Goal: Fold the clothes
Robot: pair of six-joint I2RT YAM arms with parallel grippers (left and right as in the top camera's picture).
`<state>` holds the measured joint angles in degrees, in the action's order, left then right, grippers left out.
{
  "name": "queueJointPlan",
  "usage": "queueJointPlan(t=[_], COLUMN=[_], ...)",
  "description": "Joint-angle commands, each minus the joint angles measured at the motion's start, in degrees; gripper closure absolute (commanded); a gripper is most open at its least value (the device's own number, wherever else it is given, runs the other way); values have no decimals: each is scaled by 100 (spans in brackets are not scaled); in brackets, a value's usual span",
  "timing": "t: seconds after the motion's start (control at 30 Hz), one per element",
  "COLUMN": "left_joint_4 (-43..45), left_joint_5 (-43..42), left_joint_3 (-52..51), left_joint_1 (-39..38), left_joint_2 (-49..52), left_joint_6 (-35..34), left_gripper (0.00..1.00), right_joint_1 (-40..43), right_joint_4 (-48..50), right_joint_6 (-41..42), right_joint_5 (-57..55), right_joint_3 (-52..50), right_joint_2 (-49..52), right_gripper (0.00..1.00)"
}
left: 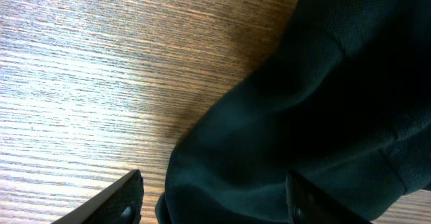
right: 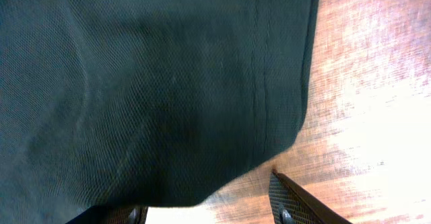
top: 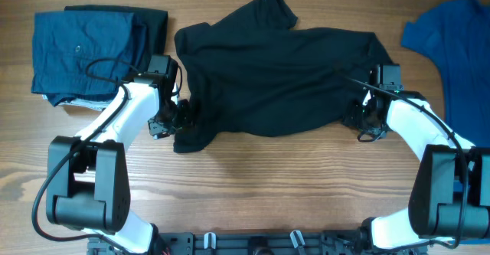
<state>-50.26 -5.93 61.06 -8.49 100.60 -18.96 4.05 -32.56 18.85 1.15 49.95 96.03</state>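
Observation:
A large black shirt [top: 276,63] lies crumpled across the middle of the wooden table. My left gripper [top: 174,119] is at its lower left corner, open, with its fingers on either side of a bunched fold of black fabric [left: 283,123]. My right gripper [top: 361,121] is at the shirt's lower right edge, open, with the hemmed corner [right: 168,89] lying over the gap between its fingers. A bright blue garment [top: 455,48] lies at the far right. A folded navy garment [top: 84,52] sits at the back left.
A dark folded garment [top: 149,21] lies under and beside the navy one at the back left. Bare wooden table [top: 268,186] runs along the front between the two arm bases.

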Motion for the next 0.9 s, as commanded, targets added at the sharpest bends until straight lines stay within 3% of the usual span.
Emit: queueJointPlan(t=[0.0,0.53,0.87], left_joint_4=[11,7,11], left_joint_5=[-70,-70,-70], left_joint_3=[-46,-46,-46], left_joint_1=[42,42,42], left_joint_2=[39,39,39], left_joint_6=[52,52,52], left_gripper=[33,32,31], right_joint_1=[2,2,2], right_joint_4=[188,697,684], right_joint_6=[63,79,68], right_joint_5=[-107,192,278], right_joint_3=[-55,-55,-55], right_joint_2=[20,20,20], right_gripper=[41,43,56])
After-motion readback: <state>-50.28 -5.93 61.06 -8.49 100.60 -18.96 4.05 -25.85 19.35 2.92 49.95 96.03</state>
